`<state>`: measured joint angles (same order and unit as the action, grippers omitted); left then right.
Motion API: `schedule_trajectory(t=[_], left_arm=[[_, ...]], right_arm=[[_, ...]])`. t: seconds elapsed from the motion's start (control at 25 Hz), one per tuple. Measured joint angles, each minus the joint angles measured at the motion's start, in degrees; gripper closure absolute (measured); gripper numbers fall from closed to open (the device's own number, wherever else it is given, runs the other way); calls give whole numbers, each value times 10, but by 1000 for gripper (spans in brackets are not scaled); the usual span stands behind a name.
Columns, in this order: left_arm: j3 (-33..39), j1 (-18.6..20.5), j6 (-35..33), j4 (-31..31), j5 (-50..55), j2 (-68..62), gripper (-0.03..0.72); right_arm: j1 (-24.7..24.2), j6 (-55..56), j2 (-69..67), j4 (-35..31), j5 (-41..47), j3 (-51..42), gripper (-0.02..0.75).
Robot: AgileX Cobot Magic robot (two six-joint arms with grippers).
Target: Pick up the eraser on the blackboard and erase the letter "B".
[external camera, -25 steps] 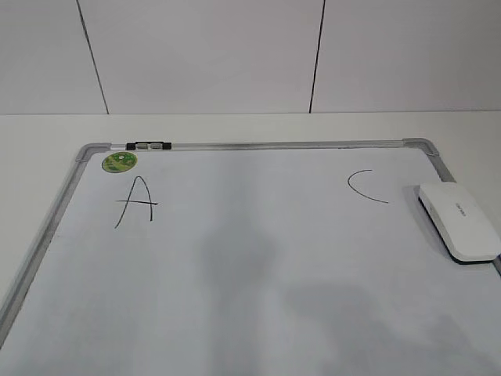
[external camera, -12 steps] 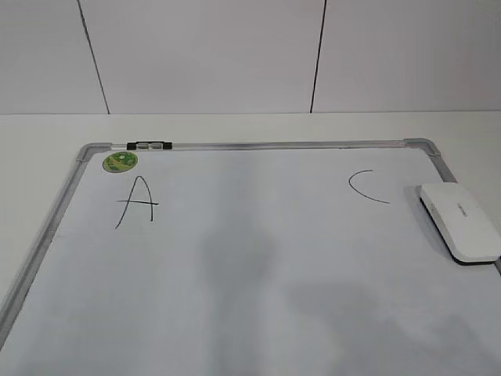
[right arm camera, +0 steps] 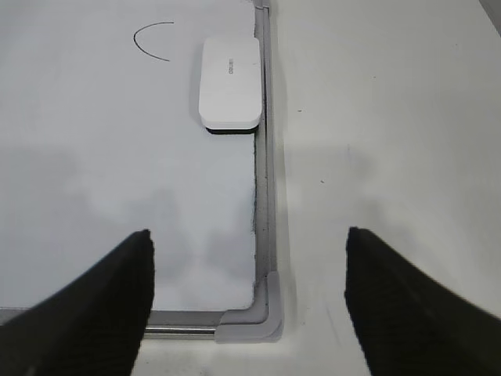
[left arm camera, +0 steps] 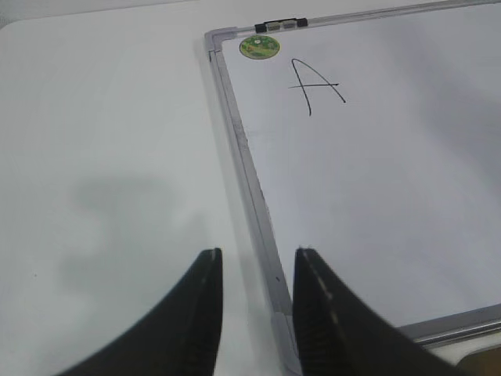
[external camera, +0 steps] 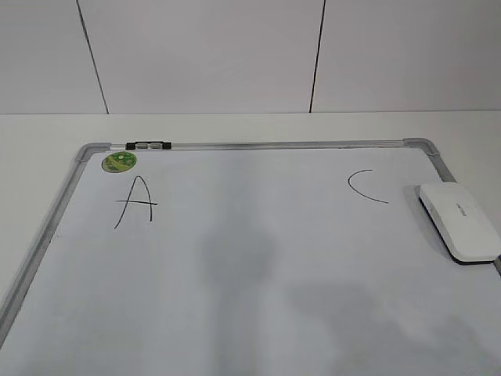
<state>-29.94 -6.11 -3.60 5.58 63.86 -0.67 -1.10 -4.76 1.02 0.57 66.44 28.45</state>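
Observation:
The whiteboard [external camera: 282,145] lies flat on the white table. It carries a black "A" [external camera: 136,201] at the left and a curved "C" [external camera: 365,186] at the right. No letter "B" shows in any view; the board between A and C is blank. The white eraser [external camera: 460,222] lies on the board against its right frame, and it also shows in the right wrist view [right arm camera: 229,82]. My right gripper [right arm camera: 247,233] is wide open and empty above the board's near right corner, well short of the eraser. My left gripper [left arm camera: 258,252] is open a little and empty over the board's left frame.
A small round green sticker [external camera: 120,162] sits at the board's far left corner, next to a black clip [external camera: 149,145] on the top frame. White table surrounds the board, and a panelled wall stands behind. Neither arm shows in the exterior view.

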Motion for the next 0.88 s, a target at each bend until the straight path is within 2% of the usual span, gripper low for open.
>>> schedule_trajectory(t=[0.88], left_arm=[[0, 0, 0, 1, -1, 0, 452]], right_arm=[[0, 0, 0, 0, 0, 0, 153]])
